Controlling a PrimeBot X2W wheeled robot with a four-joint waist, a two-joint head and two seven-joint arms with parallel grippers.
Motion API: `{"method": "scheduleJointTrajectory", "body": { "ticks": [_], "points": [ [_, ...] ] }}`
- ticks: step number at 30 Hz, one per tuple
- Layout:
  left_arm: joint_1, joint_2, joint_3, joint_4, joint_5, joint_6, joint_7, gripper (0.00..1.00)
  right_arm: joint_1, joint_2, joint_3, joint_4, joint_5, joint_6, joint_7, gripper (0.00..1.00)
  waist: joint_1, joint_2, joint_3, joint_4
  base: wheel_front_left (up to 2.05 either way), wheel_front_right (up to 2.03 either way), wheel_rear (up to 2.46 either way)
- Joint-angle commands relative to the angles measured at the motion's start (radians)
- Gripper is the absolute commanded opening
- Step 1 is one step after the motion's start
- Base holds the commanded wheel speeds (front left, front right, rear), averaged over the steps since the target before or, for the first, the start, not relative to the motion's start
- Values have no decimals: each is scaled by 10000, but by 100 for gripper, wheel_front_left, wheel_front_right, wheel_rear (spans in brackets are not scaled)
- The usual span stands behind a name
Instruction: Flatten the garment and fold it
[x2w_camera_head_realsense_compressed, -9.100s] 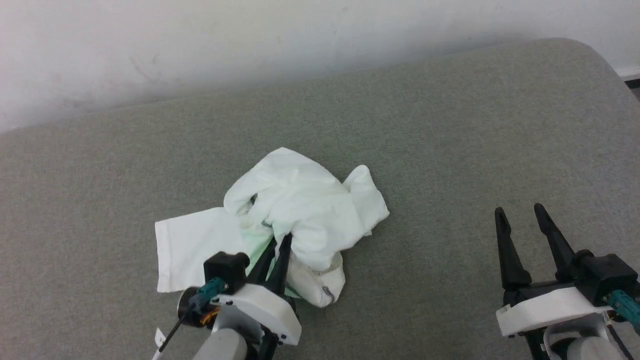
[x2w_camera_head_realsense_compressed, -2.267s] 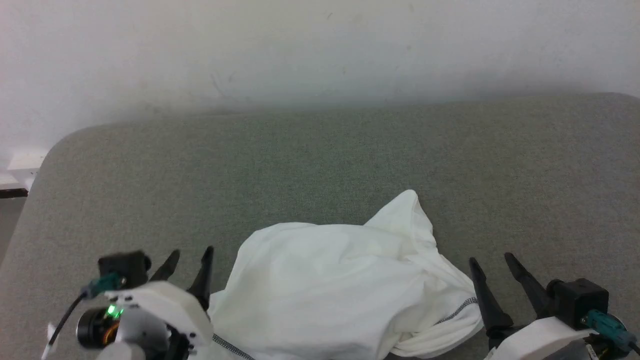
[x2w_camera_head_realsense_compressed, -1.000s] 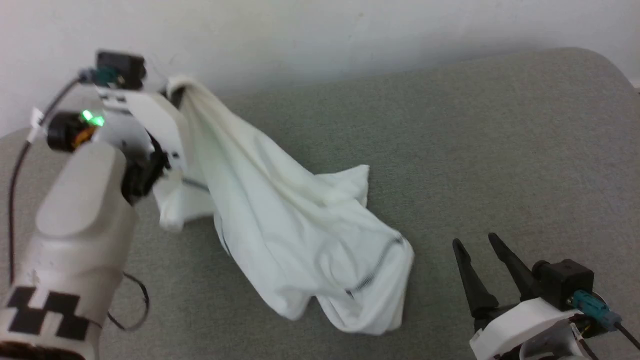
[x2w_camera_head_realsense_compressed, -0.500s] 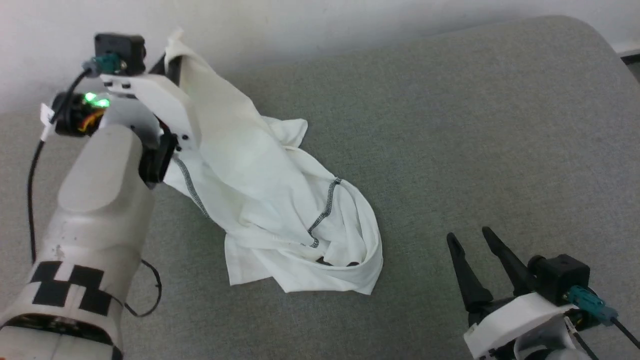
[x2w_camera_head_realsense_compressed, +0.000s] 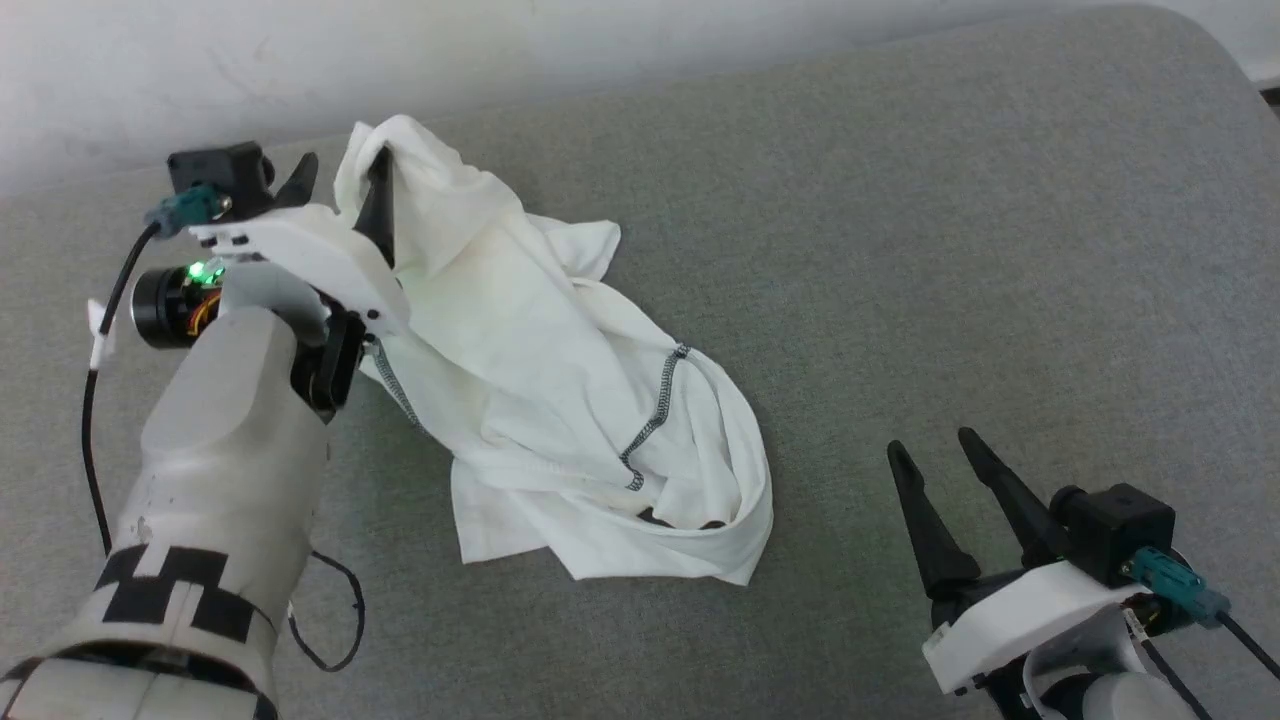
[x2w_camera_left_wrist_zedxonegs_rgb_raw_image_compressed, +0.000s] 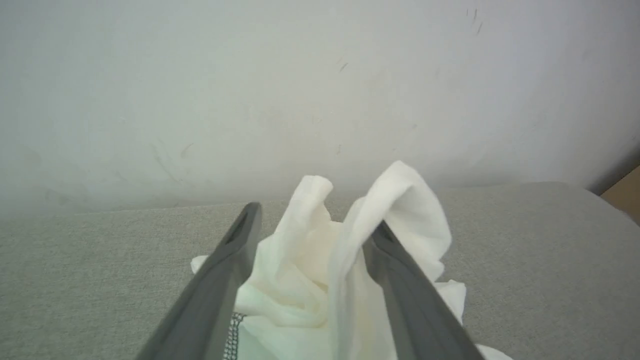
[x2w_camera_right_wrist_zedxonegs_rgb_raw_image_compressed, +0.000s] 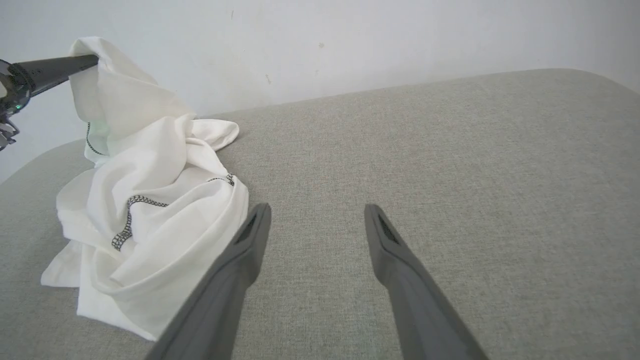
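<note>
A: What is seen?
B: A grey padded bench (x2w_camera_head_realsense_compressed: 950, 250). The white garment (x2w_camera_head_realsense_compressed: 540, 380) is heaped on its left part, one end draped over a finger of the left gripper (x2w_camera_head_realsense_compressed: 344, 162), whose jaws are spread apart.
A: And the right gripper (x2w_camera_head_realsense_compressed: 930, 443)?
B: It is held open above the bench, well apart from the garment. Dark zigzag stitching (x2w_camera_head_realsense_compressed: 655, 410) is seen along a hem.
</note>
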Motion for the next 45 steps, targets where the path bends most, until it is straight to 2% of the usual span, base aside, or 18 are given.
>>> {"method": "scheduleJointTrajectory", "body": {
  "ticks": [1, 7, 11, 16, 21, 29, 35, 38, 40, 45],
  "points": [
    [328, -17, 176, -155, -168, -108, -322, 100, 21, 24, -33, 11, -19, -7, -9, 100, 0, 0, -325, 259, 0, 0, 0],
    [1764, -34, 822, -1446, -498, 40, -621, 100, 325, 24, -157, -45, -91, -7, 153, 100, 0, 0, -1020, 732, 0, 0, 0],
    [3048, 18, 913, -2307, -629, 165, -558, 100, 573, 24, -228, -143, -95, -7, 314, 100, 0, 0, -1362, 1014, 0, 0, 0],
    [4146, 105, 588, -3137, -883, 133, 1153, 100, 749, 24, -195, -330, -142, -7, 494, 100, 0, 0, -1482, 1180, 0, 0, 0],
    [4290, 285, 239, -3707, -963, 178, 2747, 100, 668, 24, -20, -521, -190, -7, 608, 100, 0, 0, -1202, 1031, 0, 0, 0],
    [3169, 556, 195, -3085, -1025, 361, 3906, 100, 385, 24, 113, -513, -113, -7, 553, 100, 0, 0, -374, 352, 0, 0, 0],
    [2368, 527, -10, -1964, -979, 276, 4485, 100, 197, 24, 238, -335, 30, -7, 405, 100, 0, 0, 95, 34, 0, 0, 0],
    [2182, 419, -292, -1305, -934, 86, 5077, 100, 88, 24, 303, -242, 59, -7, 345, 100, 0, 0, 210, -33, 0, 0, 0],
    [2143, 320, -445, -1000, -949, -54, 5391, 0, 33, 24, 286, -173, 72, -7, 306, 100, 0, 0, 240, -38, 0, 0, 0],
    [2158, 229, -618, -731, -942, -232, 5331, 0, 15, 24, 201, -42, 95, -7, 263, 100, 0, 0, 220, 91, 0, 0, 0]
  ]
}}
